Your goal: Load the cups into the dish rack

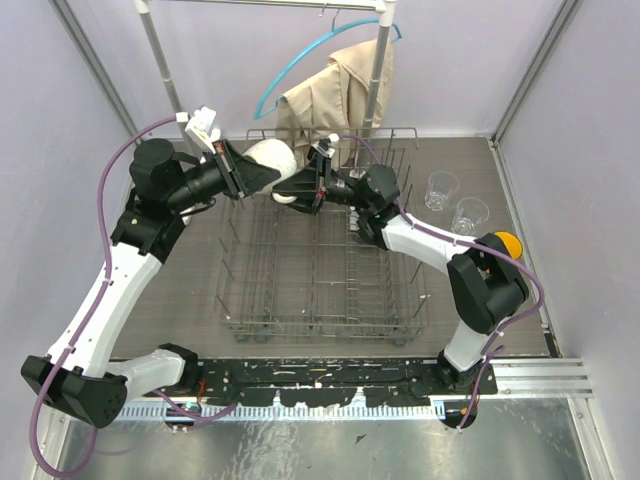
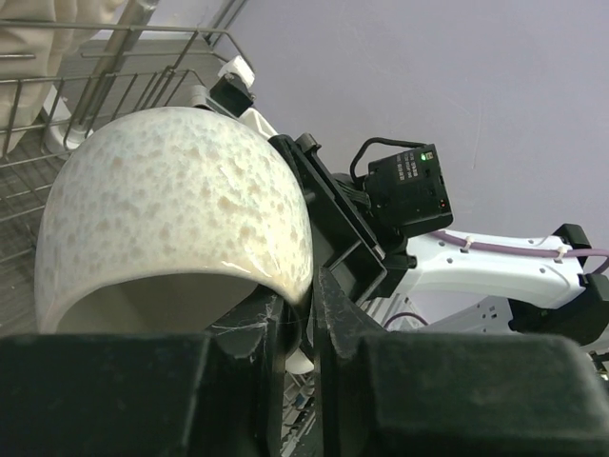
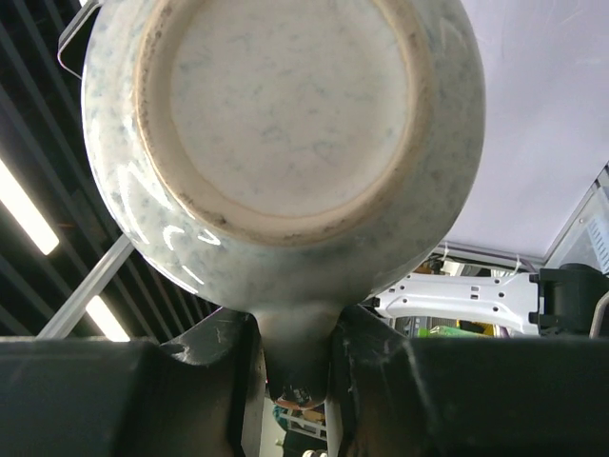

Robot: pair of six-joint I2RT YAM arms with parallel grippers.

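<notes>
The round-bellied white mug (image 1: 270, 160) hangs in the air over the far left corner of the grey wire dish rack (image 1: 325, 324). Both grippers hold it. My left gripper (image 1: 262, 178) is shut on its rim (image 2: 285, 286). My right gripper (image 1: 296, 192) is shut on its handle (image 3: 297, 352), with the mug's base (image 3: 285, 105) facing the right wrist camera. Two clear glass tumblers (image 1: 442, 190) (image 1: 470, 215) stand on the table right of the rack. The yellow mug (image 1: 508, 243) shows partly behind my right arm. The black mug is out of view.
A clothes rail of metal poles (image 1: 378, 60) with a beige coat (image 1: 340, 85) and a blue hanger stands behind the rack. Purple walls close in the left, back and right. The rack's upright tines stand under the mug.
</notes>
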